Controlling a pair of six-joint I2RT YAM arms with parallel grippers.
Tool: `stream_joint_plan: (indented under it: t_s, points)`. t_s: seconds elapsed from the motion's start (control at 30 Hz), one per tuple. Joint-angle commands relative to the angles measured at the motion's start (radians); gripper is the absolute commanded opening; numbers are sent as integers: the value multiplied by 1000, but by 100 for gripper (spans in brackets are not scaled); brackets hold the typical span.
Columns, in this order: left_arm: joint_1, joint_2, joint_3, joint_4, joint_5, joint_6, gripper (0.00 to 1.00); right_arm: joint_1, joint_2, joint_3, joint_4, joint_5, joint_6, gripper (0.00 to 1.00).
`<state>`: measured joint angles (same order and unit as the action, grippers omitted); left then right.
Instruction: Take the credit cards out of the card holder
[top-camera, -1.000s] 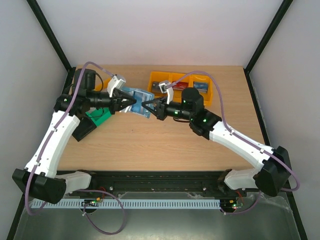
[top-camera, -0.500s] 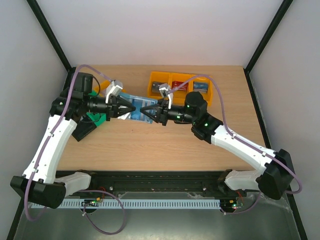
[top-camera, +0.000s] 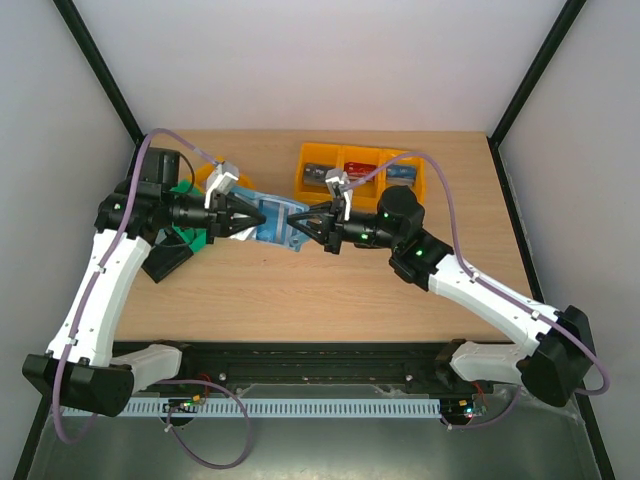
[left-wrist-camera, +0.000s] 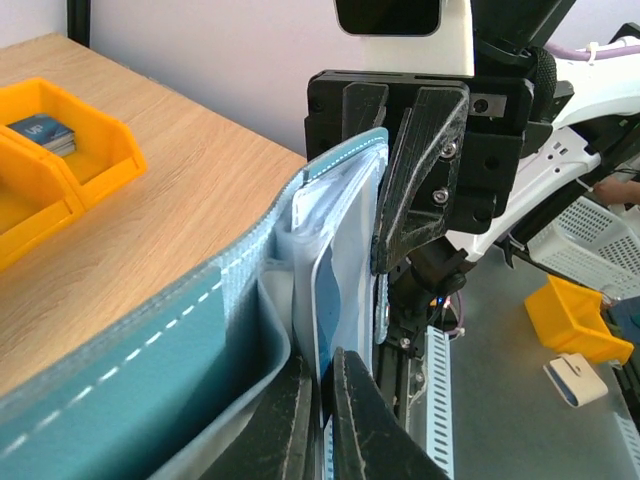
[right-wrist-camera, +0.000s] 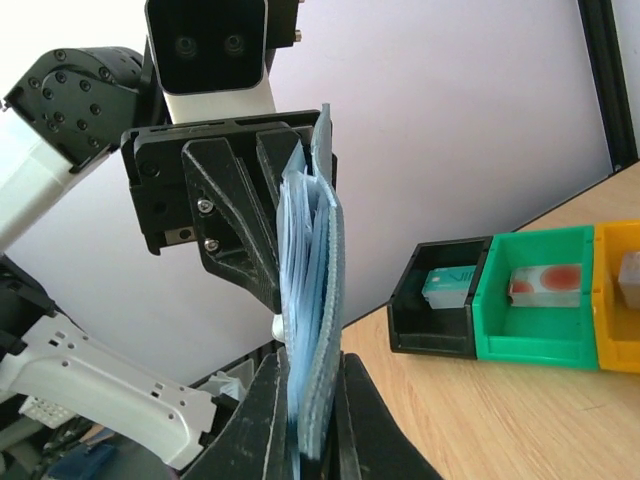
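The teal-blue card holder (top-camera: 277, 220) hangs in the air between my two grippers, above the table's back middle. My right gripper (top-camera: 299, 222) is shut on its stitched edge, which shows in the right wrist view (right-wrist-camera: 318, 300) between the black fingers (right-wrist-camera: 262, 420). My left gripper (top-camera: 251, 215) is shut on a white and blue credit card (left-wrist-camera: 330, 300) that stands partly out of a pale inner pocket. In the left wrist view the holder's teal cover (left-wrist-camera: 120, 360) fills the lower left. The left gripper (left-wrist-camera: 326, 365) faces the right gripper's black jaw body (left-wrist-camera: 430, 170).
An orange three-part bin (top-camera: 360, 170) holding cards stands at the back. A green bin (top-camera: 195, 237), a black bin (top-camera: 165, 260) and an orange bin (top-camera: 208, 180) sit under the left arm. The right wrist view shows the black (right-wrist-camera: 440, 300) and green (right-wrist-camera: 535, 300) bins with cards inside.
The two grippers have drawn a little apart, the left one to the left and the right one to the right. More of the card holder shows between them.
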<state>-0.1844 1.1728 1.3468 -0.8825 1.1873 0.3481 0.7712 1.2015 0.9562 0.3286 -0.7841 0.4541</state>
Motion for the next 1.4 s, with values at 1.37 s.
stream_joint_plan:
  t_s: [1.37]
  points:
    - [35, -20, -23, 2, 46, 32, 2, -16, -25, -8, 64, -112, -13, 2]
